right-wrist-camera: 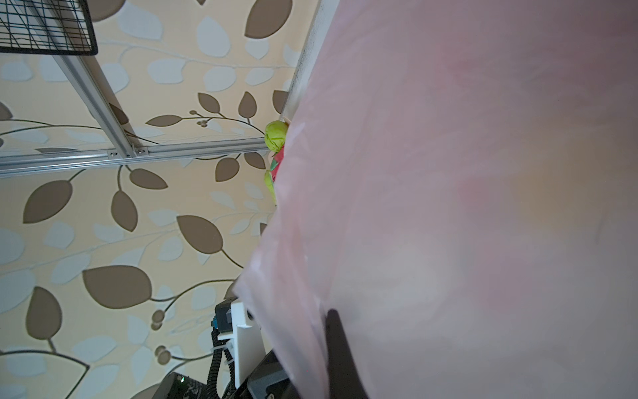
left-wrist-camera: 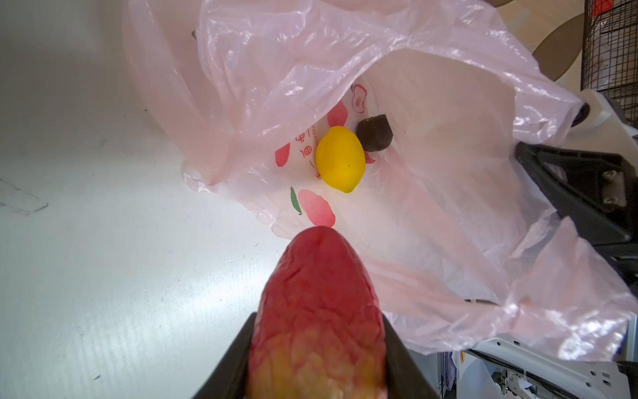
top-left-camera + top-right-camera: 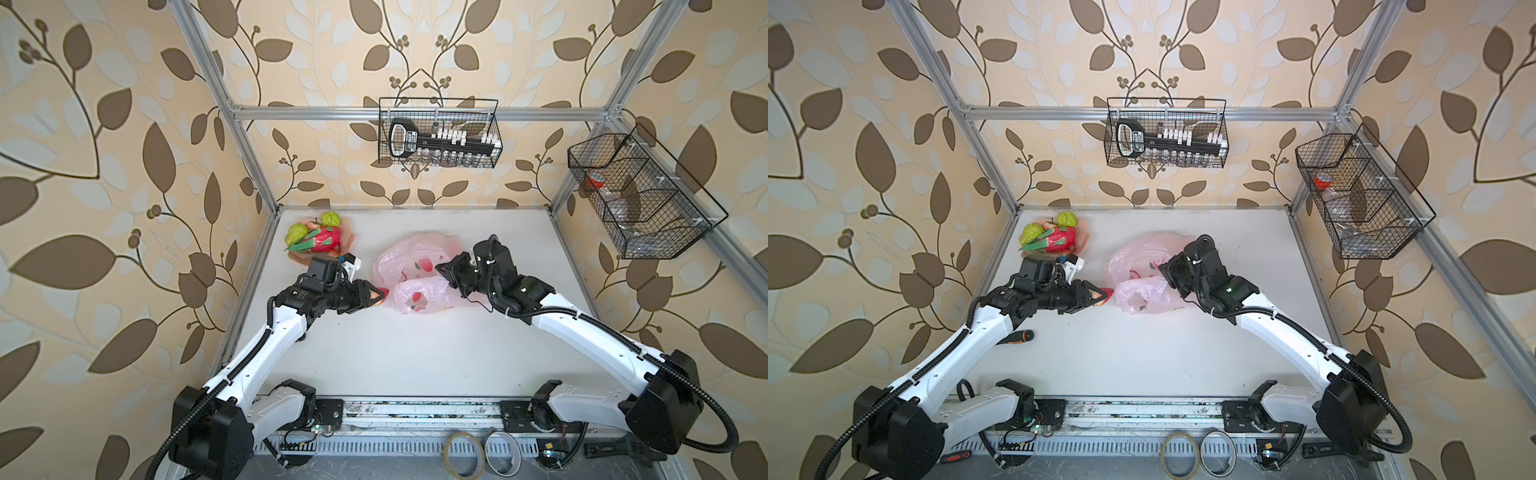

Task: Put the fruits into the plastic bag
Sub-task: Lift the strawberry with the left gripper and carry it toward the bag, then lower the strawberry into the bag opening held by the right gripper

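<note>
1. Carrying: left pincer (image 3: 373,296) pinches red fruit (image 2: 321,276), just short of bag (image 2: 431,103) mouth.
2. Right pincer (image 3: 445,277) pressed shut on bag rim, holding it up.
3. Lemon (image 2: 340,159) inside; more fruits (image 3: 320,239) on dish (image 3: 349,243).
4. Next, likely: reach in, let go.

Plastic bag (image 1: 448,207) a pink blur up close; red fruit (image 2: 317,311) partly out of frame.

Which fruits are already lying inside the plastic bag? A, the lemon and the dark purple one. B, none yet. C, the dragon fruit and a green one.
A: the left wrist view shows the lemon and the dark purple fruit lying inside the plastic bag; the dragon fruit lies outside it, the red fruit in the left end effector.
</note>
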Controlling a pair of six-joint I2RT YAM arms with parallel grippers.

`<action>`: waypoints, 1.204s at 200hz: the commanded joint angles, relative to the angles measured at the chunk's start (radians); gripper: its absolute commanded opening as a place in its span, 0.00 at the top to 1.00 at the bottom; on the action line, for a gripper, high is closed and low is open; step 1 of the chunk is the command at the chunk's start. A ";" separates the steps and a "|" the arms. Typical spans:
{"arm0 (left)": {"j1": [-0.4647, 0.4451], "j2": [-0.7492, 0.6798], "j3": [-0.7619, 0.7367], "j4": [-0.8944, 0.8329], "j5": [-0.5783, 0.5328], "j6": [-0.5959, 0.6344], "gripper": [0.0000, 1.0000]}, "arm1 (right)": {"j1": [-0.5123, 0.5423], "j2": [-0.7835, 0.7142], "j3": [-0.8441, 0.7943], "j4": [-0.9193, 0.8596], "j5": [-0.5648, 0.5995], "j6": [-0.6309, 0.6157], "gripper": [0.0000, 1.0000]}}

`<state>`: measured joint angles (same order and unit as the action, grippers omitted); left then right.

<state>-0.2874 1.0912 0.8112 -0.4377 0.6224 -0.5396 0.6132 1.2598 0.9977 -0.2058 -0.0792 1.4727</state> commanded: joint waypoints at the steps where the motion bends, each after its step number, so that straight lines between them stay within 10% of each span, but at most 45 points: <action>1: -0.010 0.013 0.002 0.085 -0.018 -0.039 0.69 | 0.005 0.009 0.017 0.003 -0.001 0.017 1.00; 114: -0.172 0.193 0.094 0.171 -0.143 -0.051 0.69 | 0.014 -0.001 0.012 0.007 0.010 0.023 1.00; 241: -0.418 0.343 0.188 0.129 -0.370 0.271 0.70 | 0.020 -0.008 -0.001 0.013 0.013 0.031 1.00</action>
<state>-0.6888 1.4132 0.9386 -0.3119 0.2947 -0.3656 0.6231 1.2598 0.9977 -0.2050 -0.0784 1.4738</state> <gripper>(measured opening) 0.450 0.047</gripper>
